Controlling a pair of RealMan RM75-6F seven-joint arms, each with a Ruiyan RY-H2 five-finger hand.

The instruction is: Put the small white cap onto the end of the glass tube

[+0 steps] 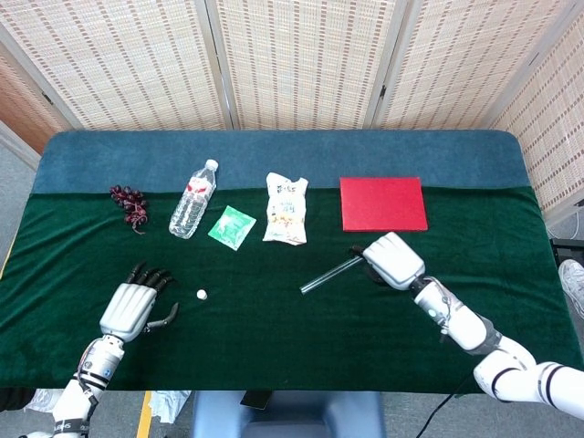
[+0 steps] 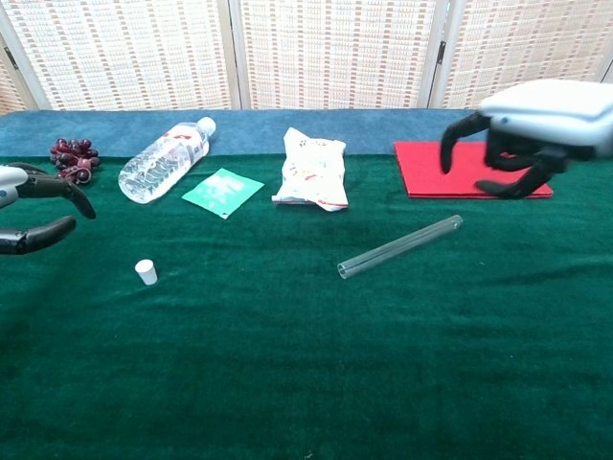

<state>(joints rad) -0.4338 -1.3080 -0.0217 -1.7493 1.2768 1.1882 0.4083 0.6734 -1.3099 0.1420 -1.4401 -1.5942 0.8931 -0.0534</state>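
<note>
- Your right robot hand (image 1: 392, 259) is hovering above the far end of the tube (image 1: 334, 273), fingers (image 2: 458, 129) apart and curled downward, gripping nothing; in the chest view it is hanging in front of the red mat (image 2: 466, 169) and clear of the glass.
- The tube is lying flat on the green cloth near the middle of the desk (image 1: 274, 347), slanting from its near-left open end up toward the far right.
- The cap (image 1: 202, 295) is standing on the cloth toward the left side of the desk, well apart from the tube and closer to the near edge than the tube is.
- Your left robot hand (image 1: 132, 306) is hovering near the near-left corner, just left of the cap and not touching it; its fingers are spread and it is carrying nothing.
- A row of things is lying across the far half of the desk: grapes (image 1: 129, 204) toward the left edge, then a bottle (image 1: 192, 202) on its side, a green packet (image 1: 231, 226), a white snack bag (image 1: 286, 208), and the red mat toward the right.
- None of that row is touching the tube or the cap.
</note>
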